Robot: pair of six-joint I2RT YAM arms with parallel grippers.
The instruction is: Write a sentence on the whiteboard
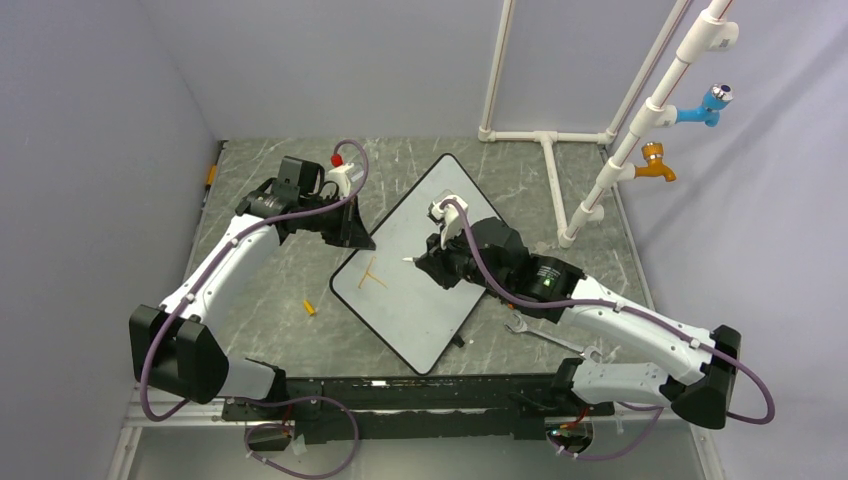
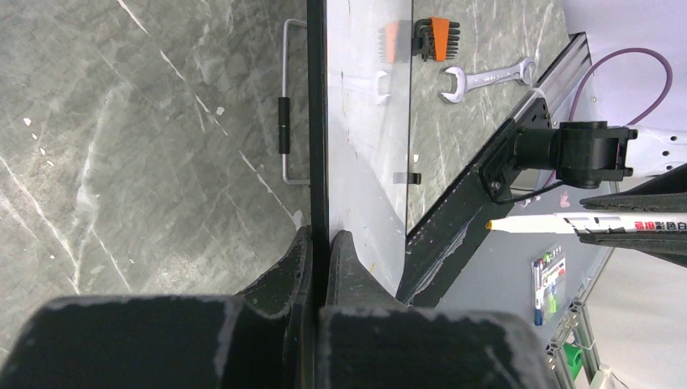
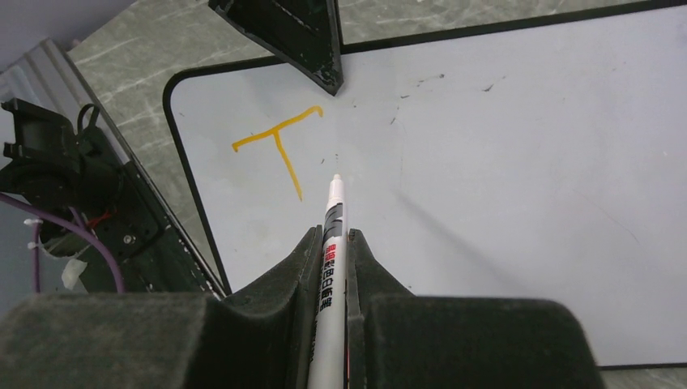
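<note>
The whiteboard [image 1: 412,312] lies at an angle on the table, and my left gripper [image 1: 355,236] is shut on its upper-left rim. In the left wrist view the jaws [image 2: 322,237] pinch the board [image 2: 364,162] edge-on. Of the sentence, a single orange letter T [image 1: 372,278] [image 3: 279,139] shows near the board's left corner. My right gripper [image 3: 330,237] is shut on a white marker [image 3: 333,212], whose tip points at the board [image 3: 502,162] just right of the T's stem. Whether the tip touches the surface I cannot tell. The marker [image 2: 551,221] also shows in the left wrist view.
An orange marker cap [image 1: 311,307] lies on the table left of the board. A wrench [image 1: 540,336] [image 2: 486,79] and a hex key set [image 2: 437,38] lie beyond the board's right side. A white pipe frame [image 1: 560,190] with blue and orange taps stands at the back right.
</note>
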